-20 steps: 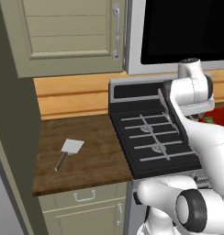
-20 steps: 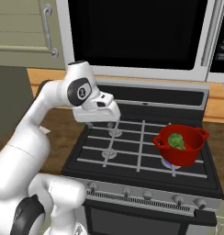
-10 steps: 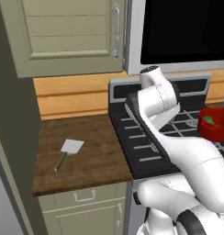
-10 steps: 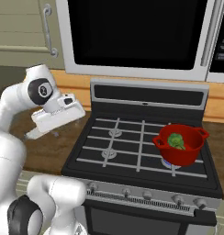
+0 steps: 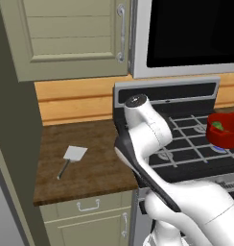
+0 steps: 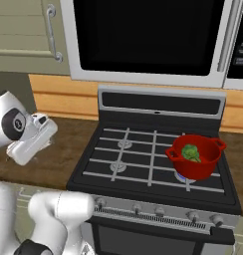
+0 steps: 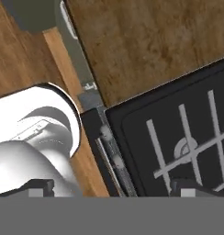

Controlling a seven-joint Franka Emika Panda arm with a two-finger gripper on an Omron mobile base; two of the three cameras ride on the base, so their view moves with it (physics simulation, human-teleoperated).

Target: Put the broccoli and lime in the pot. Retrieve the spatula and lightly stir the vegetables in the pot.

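The spatula (image 5: 69, 159) lies on the counter (image 5: 95, 173) left of the stove (image 5: 195, 149).

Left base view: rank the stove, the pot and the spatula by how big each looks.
1. Stove, largest, though partly hidden by the arm.
2. Pot, cut by the right edge.
3. Spatula, smallest.

The dark wooden table (image 5: 99, 163) carries the spatula (image 5: 70, 159) near its left front part, pale blade toward the back, handle toward the front edge. Beside the table's right edge, the stove (image 6: 143, 164) carries the red pot (image 6: 195, 157) on its front right burner.
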